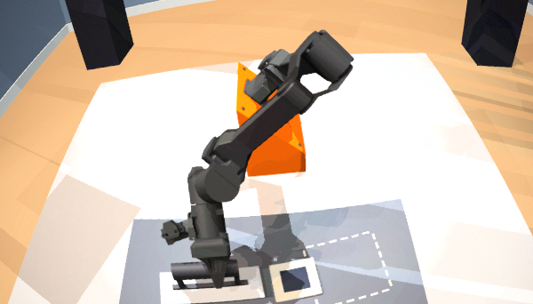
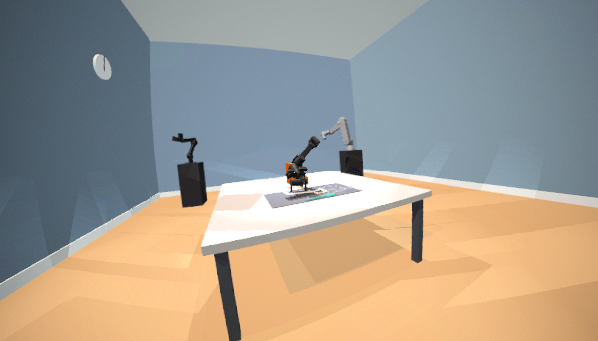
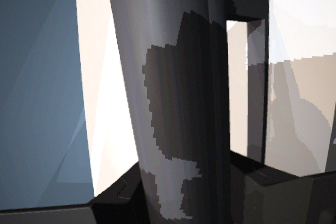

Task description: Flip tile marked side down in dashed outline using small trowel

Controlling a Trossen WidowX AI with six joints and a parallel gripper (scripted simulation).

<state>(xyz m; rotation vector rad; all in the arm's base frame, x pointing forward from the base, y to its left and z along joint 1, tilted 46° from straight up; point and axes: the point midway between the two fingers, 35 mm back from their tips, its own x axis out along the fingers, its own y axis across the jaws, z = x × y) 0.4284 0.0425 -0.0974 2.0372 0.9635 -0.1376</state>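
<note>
The trowel (image 1: 184, 271) (image 3: 190, 100) has a thick dark handle above a flat white blade. My gripper (image 1: 218, 276) (image 3: 182, 154) is shut on the handle, and the blade is level or nearly so, low over the left of the grey mat (image 1: 147, 236) (image 2: 279, 201). The tile (image 1: 276, 283) is cream with a dark blue square facing up. It lies close to the right of the blade, with a narrow dark strip between them; contact is unclear. The tile's right part overlaps the left side of the dashed outline (image 1: 372, 233). The wrist view does not show the blade's leading edge or the tile.
An orange block (image 1: 276, 163) (image 2: 289, 168) stands behind the mat, under my arm. A teal strip (image 2: 321, 197) lies along the mat's front side. The white table (image 1: 147, 116) (image 2: 239, 225) extends around the mat. Dark pedestals stand beyond the table.
</note>
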